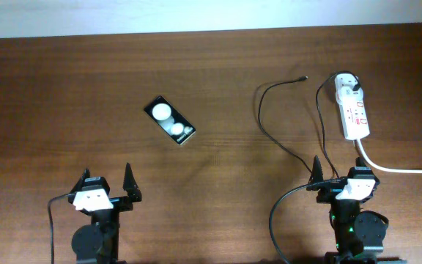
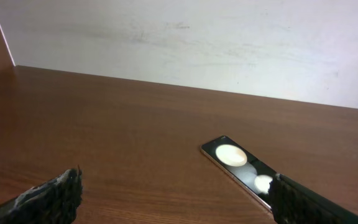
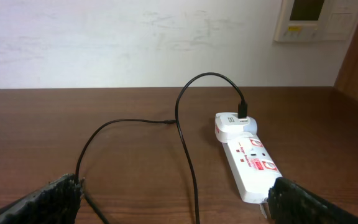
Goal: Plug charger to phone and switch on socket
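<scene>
The table is grained brown wood with a soft sheen. The phone has a glossy black face (mirror-like). The socket is smooth white plastic, the charger cable matt black. The far wall is matt, scuffed white.

The phone, a glossy black slab with two white round spots, lies flat and diagonal on the wooden surface, left of centre. Well to its right lies the white socket, red switch marks up. The charger has its white adapter plugged into the socket's far end; its thin black cable loops loosely, and its plug tip lies free, well apart from the phone
</scene>
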